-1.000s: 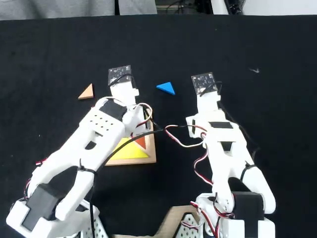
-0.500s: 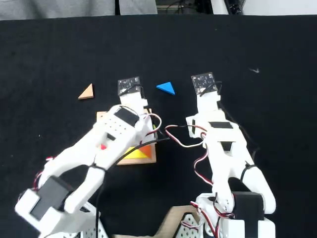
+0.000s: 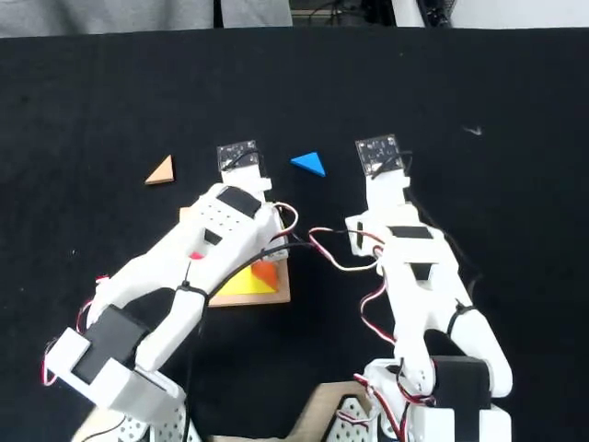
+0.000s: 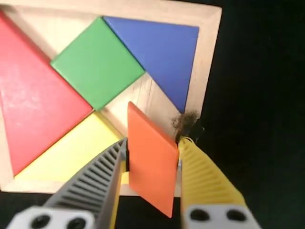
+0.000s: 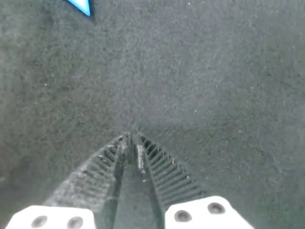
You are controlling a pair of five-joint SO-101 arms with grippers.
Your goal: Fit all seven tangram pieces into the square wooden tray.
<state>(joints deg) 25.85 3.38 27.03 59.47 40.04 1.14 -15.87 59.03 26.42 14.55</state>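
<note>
- Leftmost, out on the black bench (image 3: 83, 101): a tan triangle (image 3: 161, 171), lying flat, well apart from everything else.
- Next, the square wooden tray (image 4: 208, 57), partly covered in the high view by the left arm (image 3: 184, 262). Holds a red triangle (image 4: 33, 109), a green square (image 4: 97, 69), a blue triangle (image 4: 159, 52) and a yellow triangle (image 4: 71, 157), all lying flat inside it.
- Over the bare gap beside the tray's rim: the left gripper (image 4: 152, 143), fingers clamped on the edges of an orange parallelogram (image 4: 151, 167), held tilted. Cannot tell whether it touches the wood.
- Further right, loose on the bench between the two wrists: a small light-blue triangle (image 3: 308, 164).
- Rightmost, the right gripper (image 5: 133, 143): fingers pressed together, nothing between them, low over bare bench.
</note>
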